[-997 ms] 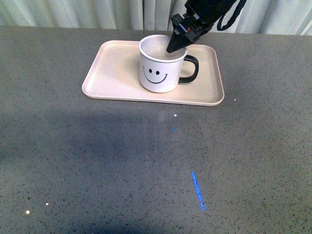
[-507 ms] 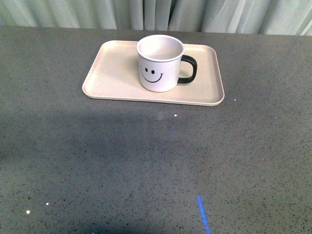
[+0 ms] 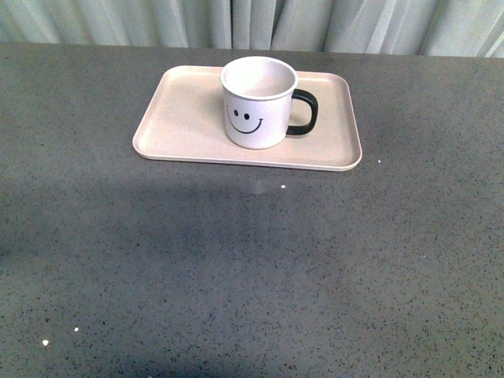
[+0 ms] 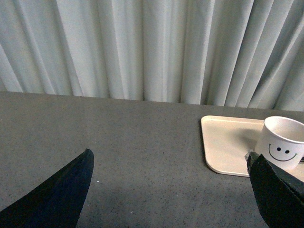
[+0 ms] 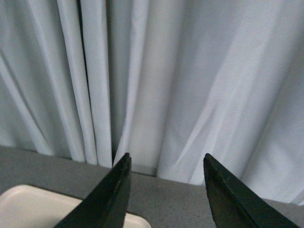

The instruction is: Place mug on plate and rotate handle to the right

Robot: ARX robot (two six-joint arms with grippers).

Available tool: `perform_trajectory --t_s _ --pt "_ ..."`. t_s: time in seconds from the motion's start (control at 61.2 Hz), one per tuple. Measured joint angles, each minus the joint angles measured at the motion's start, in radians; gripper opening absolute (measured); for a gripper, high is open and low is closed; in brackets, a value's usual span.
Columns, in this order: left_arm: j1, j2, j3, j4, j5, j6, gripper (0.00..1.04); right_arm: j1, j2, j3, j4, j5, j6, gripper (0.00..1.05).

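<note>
The mug (image 3: 258,102) stands upright on the plate (image 3: 181,118), a little right of the plate's middle and toward its near long edge. Its smiley face looks toward the robot, and the handle (image 3: 305,112) sticks out to the right, over the plate's bare right end. Nothing touches the mug. The plate lies flat on the grey speckled bench (image 3: 236,268), at the far side of it, with pale curtains (image 3: 252,24) hanging just behind.

Neither arm shows in the front view. In the left wrist view the left hand (image 4: 171,190) is spread wide, its two dark fingers at opposite edges of the picture, with nothing between them but bare bench. It hangs above the bench, well to the left of the plate, looking toward the curtains; the mug and the plate's near corner show beside one finger, though whether that finger is close to them or only overlaps them in the picture is hard to judge.

The right hand (image 5: 164,190) is also released, fingers parted and empty. It is raised and points at the curtains, with the bench's far edge and one rounded corner of the plate below it.
</note>
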Motion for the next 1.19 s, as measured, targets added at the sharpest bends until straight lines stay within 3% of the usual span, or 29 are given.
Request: perform_trajectory --t_s 0.212,0.687,0.997,1.079,1.193 --pt "0.0 0.0 0.0 0.0 0.0 0.0 0.95 -0.024 -0.171 -0.355 0.141 -0.021 0.032 0.01" --pt "0.0 0.0 0.0 0.0 0.0 0.0 0.95 -0.093 -0.495 -0.753 0.206 -0.089 0.038 0.02" --pt "0.0 0.0 0.0 0.0 0.0 0.0 0.95 -0.094 -0.704 -0.887 0.128 -0.09 0.038 0.02" --pt "0.0 0.0 0.0 0.0 0.0 0.0 0.95 -0.094 -0.725 -0.94 0.168 -0.09 0.038 0.02" --pt "0.0 0.0 0.0 0.0 0.0 0.0 0.95 -0.094 -0.849 -0.98 0.072 -0.09 0.038 0.02"
